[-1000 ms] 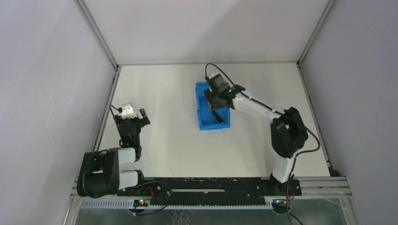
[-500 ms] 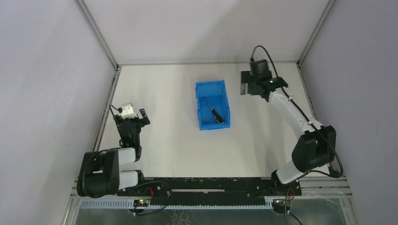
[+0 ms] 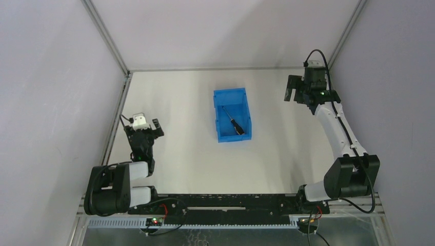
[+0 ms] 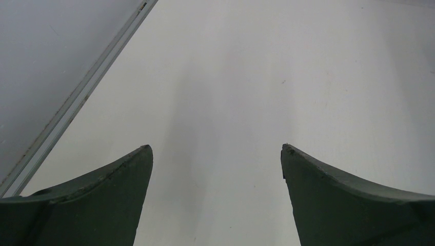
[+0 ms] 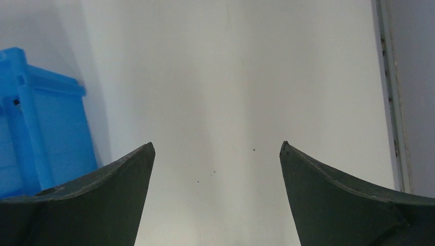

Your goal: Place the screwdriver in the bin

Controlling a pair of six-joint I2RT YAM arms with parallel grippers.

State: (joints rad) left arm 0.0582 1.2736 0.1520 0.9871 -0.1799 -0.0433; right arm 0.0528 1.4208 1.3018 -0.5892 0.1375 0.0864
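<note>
The screwdriver (image 3: 232, 121) lies inside the bin (image 3: 229, 93), flat on its floor. It lies on a slant, with its thin shaft pointing toward the far left and its dark handle toward the near right corner. The blue bin stands on the white worktop (image 3: 179, 154), about midway between the two arms and somewhat toward the far side.

The right fingers (image 5: 349, 205) are spread wide and released, with nothing between them and nothing touching them. In the right wrist view only bare worktop shows in the gap, and one wall of the bin stands off to the left of the fingers. From above, the right arm reaches out to the far right part of the worktop, and its fingers are well apart from the bin.

The left fingers (image 4: 102, 205) are also opened wide and hold nothing. Below them is plain worktop, and the frame rail (image 4: 77, 102) runs along the left edge. That arm is folded near the left side, well away from the bin.
</note>
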